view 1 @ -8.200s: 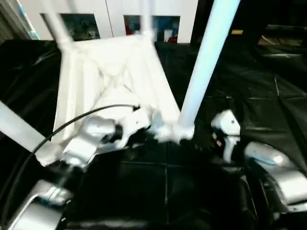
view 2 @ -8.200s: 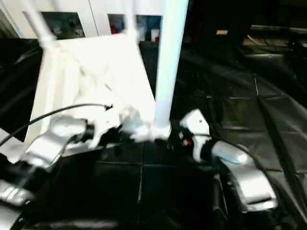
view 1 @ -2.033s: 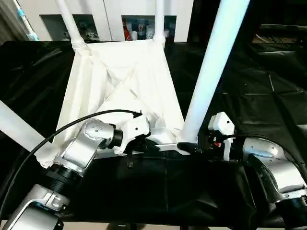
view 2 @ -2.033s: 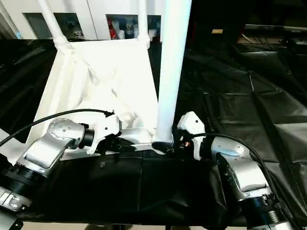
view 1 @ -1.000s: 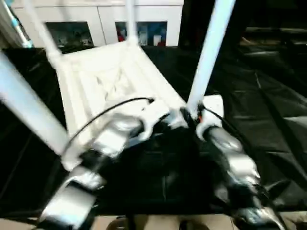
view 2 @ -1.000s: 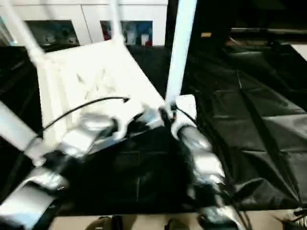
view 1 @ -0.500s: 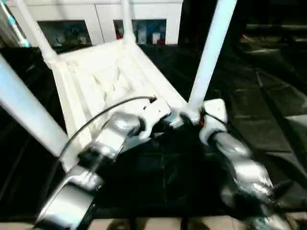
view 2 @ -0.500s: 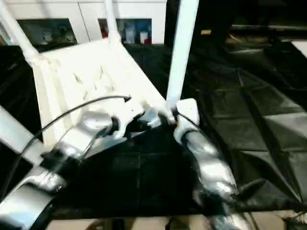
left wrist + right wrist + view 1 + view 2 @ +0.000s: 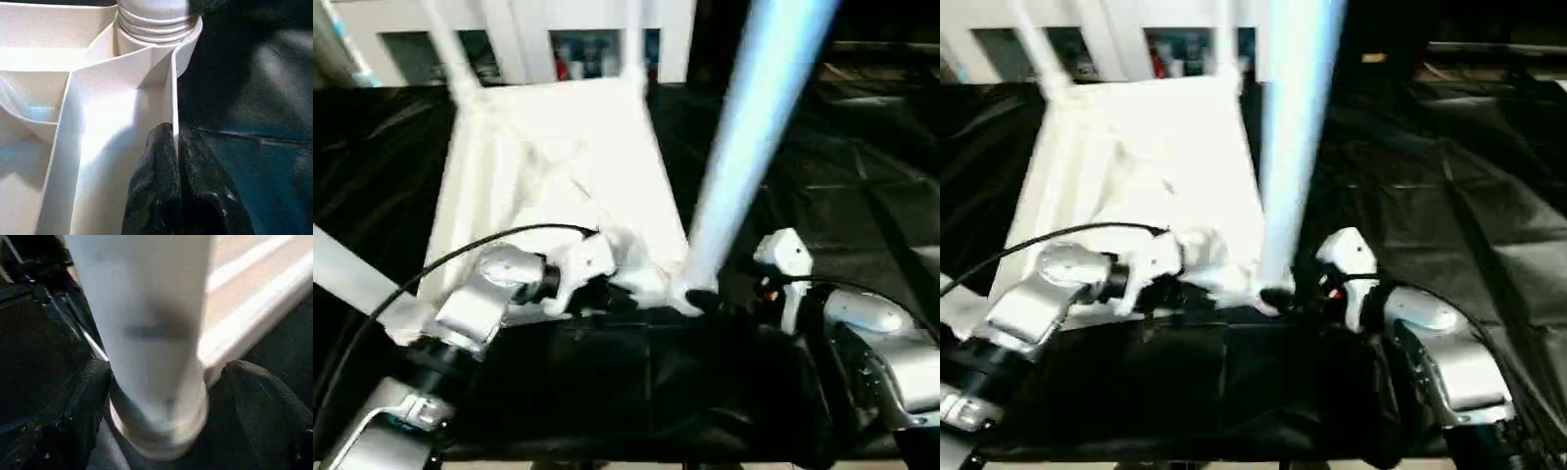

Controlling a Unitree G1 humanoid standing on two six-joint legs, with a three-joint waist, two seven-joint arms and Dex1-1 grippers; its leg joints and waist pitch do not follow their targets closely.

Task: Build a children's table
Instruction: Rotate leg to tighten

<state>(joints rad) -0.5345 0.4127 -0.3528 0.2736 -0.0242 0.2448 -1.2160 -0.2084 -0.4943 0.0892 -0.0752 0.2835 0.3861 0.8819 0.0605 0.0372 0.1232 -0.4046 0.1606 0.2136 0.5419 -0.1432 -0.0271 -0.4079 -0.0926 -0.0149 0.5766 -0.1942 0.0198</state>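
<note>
The children's table lies upside down: its white ribbed top (image 9: 558, 166) faces up with four white legs standing in the corner sockets. The near right leg (image 9: 754, 127) rises steeply close to me. My left gripper (image 9: 610, 294) is shut on the top's thin near rim (image 9: 173, 112), just beside that leg's threaded base (image 9: 156, 19). My right gripper (image 9: 705, 299) sits at the foot of the same leg (image 9: 146, 333). Its black fingers (image 9: 73, 416) stand on either side of the tube, open, with a gap showing on one side.
Black crinkled sheeting (image 9: 862, 196) covers the work surface all round the table top. White cabinets with open shelves (image 9: 587, 49) stand behind. A black cable (image 9: 460, 257) arcs over my left forearm. The near left leg (image 9: 352, 274) slants out past the left edge.
The head camera has swung, so the whole picture has shifted. My left gripper still pinches the rim, and my right gripper remains at the base of the near right leg.
</note>
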